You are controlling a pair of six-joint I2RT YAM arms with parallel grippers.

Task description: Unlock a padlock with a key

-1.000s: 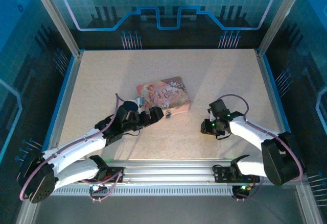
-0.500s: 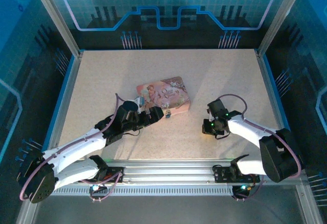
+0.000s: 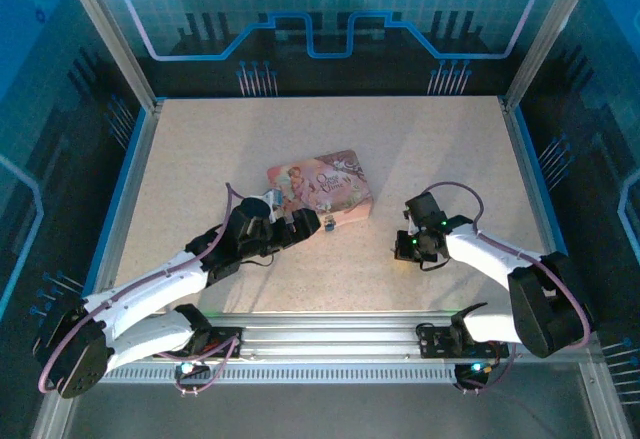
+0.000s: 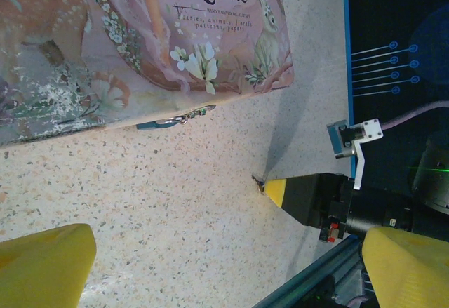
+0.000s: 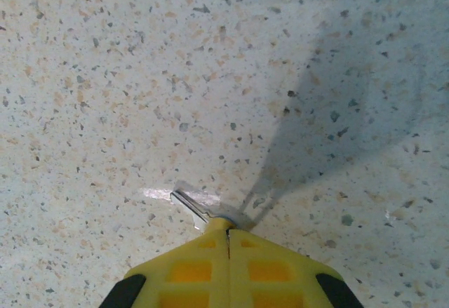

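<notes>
Over to the top view: spotting the pink box [image 3: 320, 184] lying flat near the middle of the counter [image 3: 200, 139], turned slightly askew. Finding the left tool [image 3: 308, 224] right at the box's near edge, reaching in from the left.

Switching to the left wrist view and seeing its yellow fingers [image 4: 49, 262] spread wide apart, one low at each side, with nothing but speckled counter between them. And there, picking out the padlock [image 4: 172, 121]: tiny, blue-tinted with a silvery metal bit, lying tight against the box's long edge, ahead of those spread fingers and apart from them. Too small for any call on the shackle.

Across to the right now. Catching the right tool [image 5: 226, 232] off to the right of the box, well apart from it, pointed down at the counter. Seeing its yellow fingers [image 5: 182, 273] pressed tight together, clamped on the key [image 5: 191, 205]: thin, silvery, poking out of the tips toward the left, low over the speckled surface. No telling about contact between key tip and counter.

Back on the left wrist view, catching that same pinch from the side: a yellow tip with a dark speck at its point, past the box's corner, well clear of the padlock.
</notes>
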